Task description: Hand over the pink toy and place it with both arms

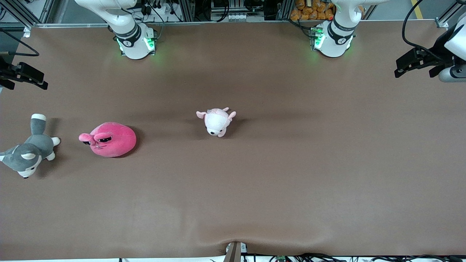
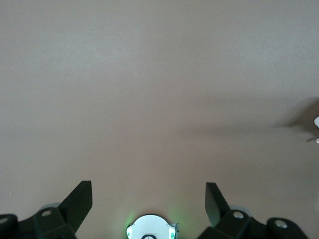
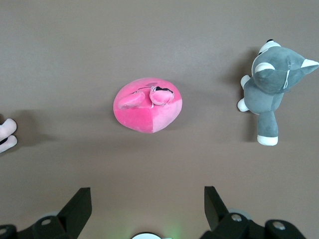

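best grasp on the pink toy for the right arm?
Come straight down on the pink toy with the right end effector, open and up over the table, and pinch across the rounded body's middle. It is a soft dome lying flat with no handle; the ear nubs look too small.

Beneath the wide-open right gripper (image 3: pixel 144 201) only bare table (image 1: pixel 255 189) separates it from the pink toy (image 3: pixel 147 105). The husky (image 3: pixel 271 82) lies close beside that toy. The spread left gripper (image 2: pixel 148 199) overlooks unobstructed cloth.
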`<control>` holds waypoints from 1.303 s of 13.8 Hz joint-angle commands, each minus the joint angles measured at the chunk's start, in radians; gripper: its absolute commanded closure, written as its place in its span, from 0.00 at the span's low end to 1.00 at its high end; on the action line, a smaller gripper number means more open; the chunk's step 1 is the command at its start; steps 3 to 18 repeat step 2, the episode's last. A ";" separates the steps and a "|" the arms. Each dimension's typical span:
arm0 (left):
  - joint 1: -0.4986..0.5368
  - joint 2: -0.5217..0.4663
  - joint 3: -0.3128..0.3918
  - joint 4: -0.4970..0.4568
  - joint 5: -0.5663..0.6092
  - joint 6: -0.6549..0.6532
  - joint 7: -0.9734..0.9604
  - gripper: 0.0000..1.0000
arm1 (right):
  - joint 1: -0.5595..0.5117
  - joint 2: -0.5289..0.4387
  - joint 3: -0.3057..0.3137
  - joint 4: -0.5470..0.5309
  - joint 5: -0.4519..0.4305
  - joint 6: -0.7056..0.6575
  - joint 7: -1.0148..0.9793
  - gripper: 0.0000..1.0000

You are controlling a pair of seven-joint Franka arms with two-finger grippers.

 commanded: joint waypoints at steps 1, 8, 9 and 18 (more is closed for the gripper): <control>0.004 -0.001 -0.001 0.017 0.021 -0.021 0.007 0.00 | 0.005 -0.004 -0.003 0.004 -0.020 0.001 -0.013 0.00; 0.004 -0.001 -0.001 0.017 0.032 -0.022 0.009 0.00 | 0.005 -0.003 -0.003 0.004 -0.020 0.005 -0.013 0.00; 0.004 -0.001 -0.001 0.017 0.032 -0.022 0.009 0.00 | 0.005 -0.003 -0.003 0.004 -0.020 0.005 -0.013 0.00; 0.004 -0.001 -0.001 0.017 0.032 -0.022 0.009 0.00 | 0.005 -0.003 -0.003 0.004 -0.020 0.005 -0.013 0.00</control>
